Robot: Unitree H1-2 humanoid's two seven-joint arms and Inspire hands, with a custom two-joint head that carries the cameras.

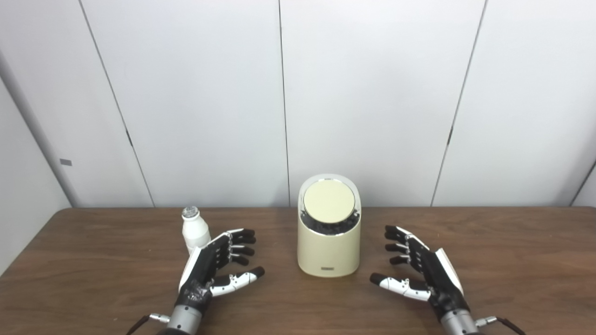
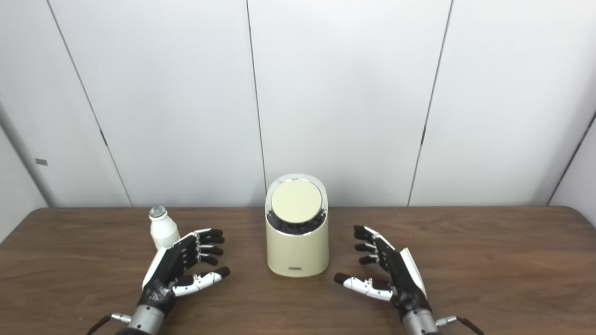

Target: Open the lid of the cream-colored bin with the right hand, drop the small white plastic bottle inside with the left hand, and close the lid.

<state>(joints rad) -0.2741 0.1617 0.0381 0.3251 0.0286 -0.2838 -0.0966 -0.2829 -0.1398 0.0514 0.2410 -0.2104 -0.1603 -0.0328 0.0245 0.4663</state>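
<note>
Nearest the camera, the left hand (image 1: pixel 212 270) and the right hand (image 1: pixel 421 272) rested low over the brown bench (image 1: pixel 512 260), palms turned inward toward each other, fingers (image 1: pixel 240 242) spread and released, grasping nothing. Both wrists were cut off by the bottom edge, with a thin cable trailing from each.

Between the hands, well apart from both, stood the cream-colored bin (image 1: pixel 329 251), upright near the middle of the bench. Its round lid (image 1: pixel 329 201) was tilted up toward the camera, and a dark gap showed along the lid's lower edge; what lay inside that gap could not be made out. A small label on the bin's front near its base was too small to read.

The small white plastic bottle (image 1: pixel 194 231) stood upright on the bench to the left of the bin, just behind the left hand, its lower part hidden by the hand's back. Whether hand and bottle touched could not be told.

The right eye view showed the bench's rounded far right corner; the left eye view cut that corner off and showed more of the grey wall panel (image 1: pixel 28 177) at the left. Behind the bench rose white wall panels (image 1: pixel 372 93) with dark seams.
</note>
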